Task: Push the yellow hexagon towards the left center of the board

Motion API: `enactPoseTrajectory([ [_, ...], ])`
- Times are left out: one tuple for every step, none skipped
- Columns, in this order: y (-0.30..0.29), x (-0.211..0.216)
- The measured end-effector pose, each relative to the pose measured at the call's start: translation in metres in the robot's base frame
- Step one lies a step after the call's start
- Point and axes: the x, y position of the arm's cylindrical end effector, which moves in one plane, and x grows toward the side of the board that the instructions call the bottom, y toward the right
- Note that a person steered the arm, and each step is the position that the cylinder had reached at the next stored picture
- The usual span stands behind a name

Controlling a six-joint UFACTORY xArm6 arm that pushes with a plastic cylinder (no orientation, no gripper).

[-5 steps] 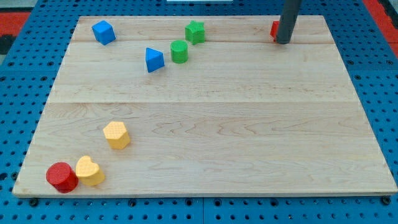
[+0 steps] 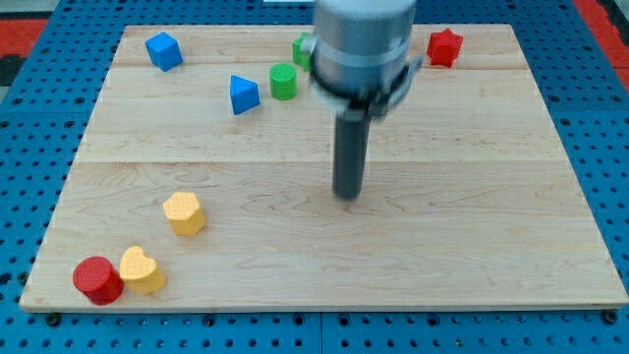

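Yellow hexagon [image 2: 184, 212] sits near the left; my tip [image 2: 347, 194], a bare rod with no jaws, stands well right. Pushing off-centre, we could knock the yellow heart [image 2: 142, 270].

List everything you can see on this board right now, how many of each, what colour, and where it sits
Yellow hexagon: one, yellow, lower left of the board.
Yellow heart: one, yellow, bottom left corner area, right beside the red cylinder.
Red cylinder: one, red, bottom left corner.
Blue cube: one, blue, top left.
Blue triangle: one, blue, upper left of centre.
Green cylinder: one, green, top centre, to the right of the blue triangle.
Green block: one, green, top centre, mostly hidden behind the arm, shape unclear.
Red star: one, red, top right.
Board: one, pale wood, on a blue pegboard.
My tip: one, dark rod, near the board's centre, touching no block, well to the right of the yellow hexagon.
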Motion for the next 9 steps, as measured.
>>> enactPoseTrajectory([
  [-0.077, 0.028],
  [-0.123, 0.004],
  [-0.154, -0.013],
  [-0.15, 0.007],
  [-0.191, -0.039],
  [-0.196, -0.02],
  [-0.211, -0.017],
  [-0.266, -0.039],
  [-0.283, -0.04],
])
